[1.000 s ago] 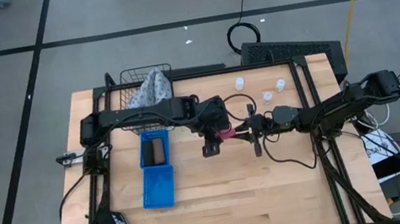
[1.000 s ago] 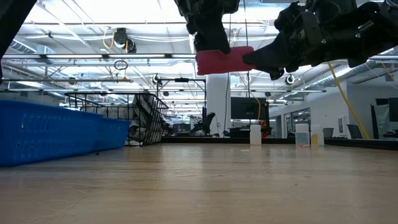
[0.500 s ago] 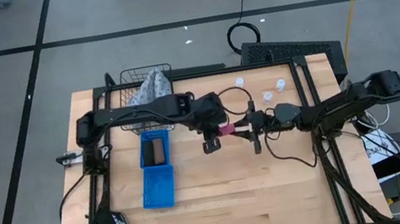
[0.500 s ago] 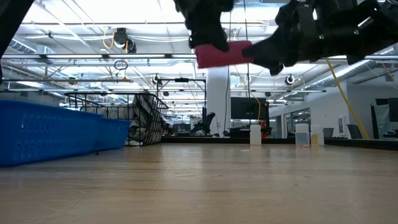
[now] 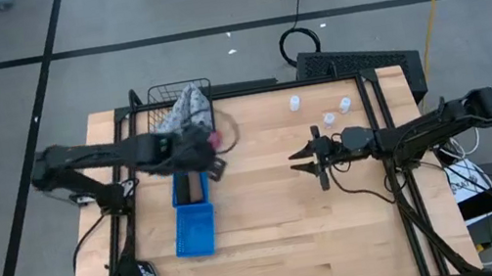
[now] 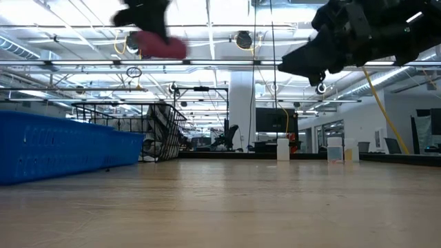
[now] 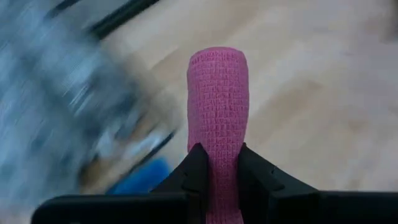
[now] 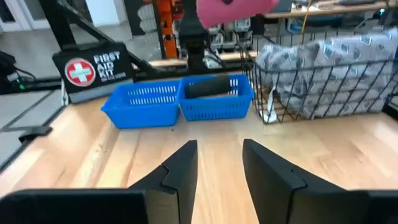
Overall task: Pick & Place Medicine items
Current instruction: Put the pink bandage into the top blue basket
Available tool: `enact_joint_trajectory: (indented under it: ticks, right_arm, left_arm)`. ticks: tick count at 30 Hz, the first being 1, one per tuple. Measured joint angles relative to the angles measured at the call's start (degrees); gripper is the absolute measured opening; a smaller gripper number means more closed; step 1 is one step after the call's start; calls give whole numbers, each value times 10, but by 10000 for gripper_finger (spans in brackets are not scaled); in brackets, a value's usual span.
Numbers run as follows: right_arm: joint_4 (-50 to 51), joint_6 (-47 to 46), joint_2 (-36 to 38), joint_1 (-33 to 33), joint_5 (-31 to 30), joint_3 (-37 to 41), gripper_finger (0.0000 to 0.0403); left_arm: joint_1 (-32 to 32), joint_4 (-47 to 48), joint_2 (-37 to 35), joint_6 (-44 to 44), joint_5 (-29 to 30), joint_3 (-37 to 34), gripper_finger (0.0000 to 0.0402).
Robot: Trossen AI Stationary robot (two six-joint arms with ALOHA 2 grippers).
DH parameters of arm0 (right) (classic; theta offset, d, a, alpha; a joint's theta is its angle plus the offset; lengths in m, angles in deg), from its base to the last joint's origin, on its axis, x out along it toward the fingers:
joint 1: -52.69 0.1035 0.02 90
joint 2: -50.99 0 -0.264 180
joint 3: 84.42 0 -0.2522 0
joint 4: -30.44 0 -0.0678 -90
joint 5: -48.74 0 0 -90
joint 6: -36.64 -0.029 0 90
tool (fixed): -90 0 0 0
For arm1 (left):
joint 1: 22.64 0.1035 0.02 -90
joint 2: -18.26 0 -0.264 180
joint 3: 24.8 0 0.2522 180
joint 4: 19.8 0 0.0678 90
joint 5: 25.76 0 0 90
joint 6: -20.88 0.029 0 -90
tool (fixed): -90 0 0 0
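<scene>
Pink and bumpy like woven cloth, the roll (image 7: 217, 118) is pinched in the left gripper (image 5: 212, 153) jaws, left of middle above the blue tray (image 5: 195, 227). The right gripper (image 5: 300, 156) jaws hang slightly apart, empty, right of middle over the wooden bench (image 5: 292, 240).

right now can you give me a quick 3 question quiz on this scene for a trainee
1. True or false: the left gripper has its jaws shut on the pink tube.
2. Which blue tray compartment holds the black container? A) the one nearer the wire basket B) the one nearer the first aid kit C) neither
3. Fill in: the three white bottles stand on the table on the ____ arm's side.

Key: 1 true. 2 A. 3 right; the right gripper holds nothing.
</scene>
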Motion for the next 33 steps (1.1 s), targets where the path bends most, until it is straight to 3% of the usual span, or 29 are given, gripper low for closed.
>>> enact_joint_trajectory:
  ticks: [6, 12, 20, 33]
  right_arm:
    - [6, 10, 0, 0, 0, 0, 109]
    - [7, 10, 0, 0, 0, 0, 107]
    - [6, 10, 0, 0, 0, 0, 105]
    - [2, 9, 0, 0, 0, 0, 100]
  left_arm:
    - [-52, 15, -68, -295, 29, -157, 54]
    - [-85, -8, -69, -457, 28, -264, 60]
    - [-85, -138, -61, -478, -5, -338, 61]
    - [-48, -168, -21, -447, -25, -345, 70]
